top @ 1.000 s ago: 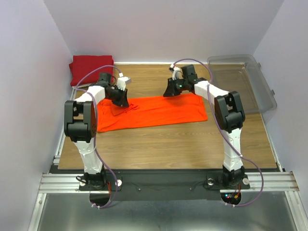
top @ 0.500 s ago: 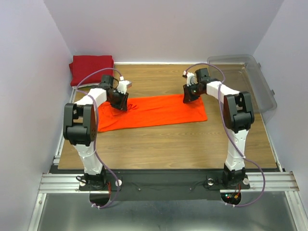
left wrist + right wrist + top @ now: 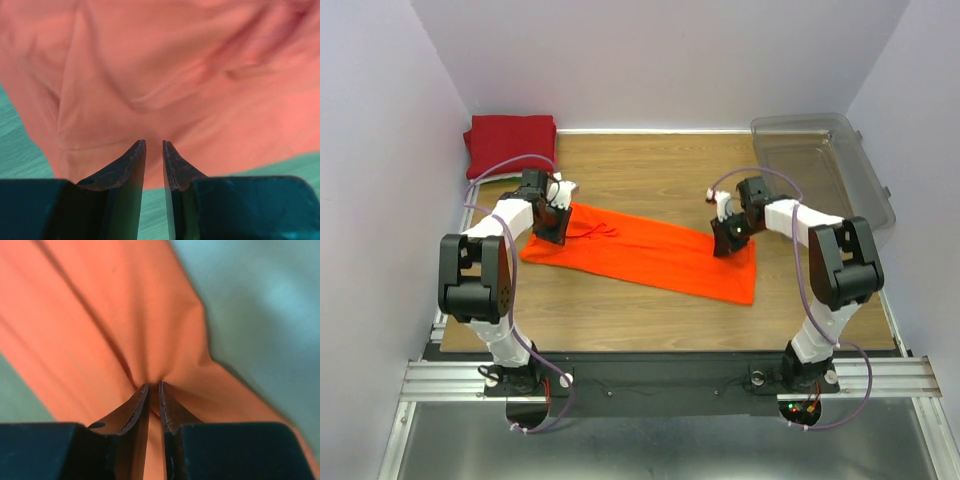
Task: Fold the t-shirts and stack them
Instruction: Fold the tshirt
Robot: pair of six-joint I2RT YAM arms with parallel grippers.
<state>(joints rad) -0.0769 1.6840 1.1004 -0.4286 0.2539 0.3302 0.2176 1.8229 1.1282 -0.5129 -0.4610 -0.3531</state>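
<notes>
The bright orange t-shirt lies spread in a slanted band across the wooden table, from the left back to the right front. My left gripper sits at its left upper edge. In the left wrist view its jaws are nearly closed, with orange cloth at the tips. My right gripper is at the shirt's right upper edge. The right wrist view shows it pinching a pucker of the cloth. The dark red t-shirt lies folded at the back left corner. White and green folded cloth shows under it.
A clear plastic bin stands at the back right of the table, by the right wall. White walls close in the left, back and right sides. The arm bases and a metal rail run along the near edge.
The right gripper has moved toward the near side and right, dragging the shirt's right end with it. The left gripper has shifted slightly left. The shirt now lies slanted instead of level.
</notes>
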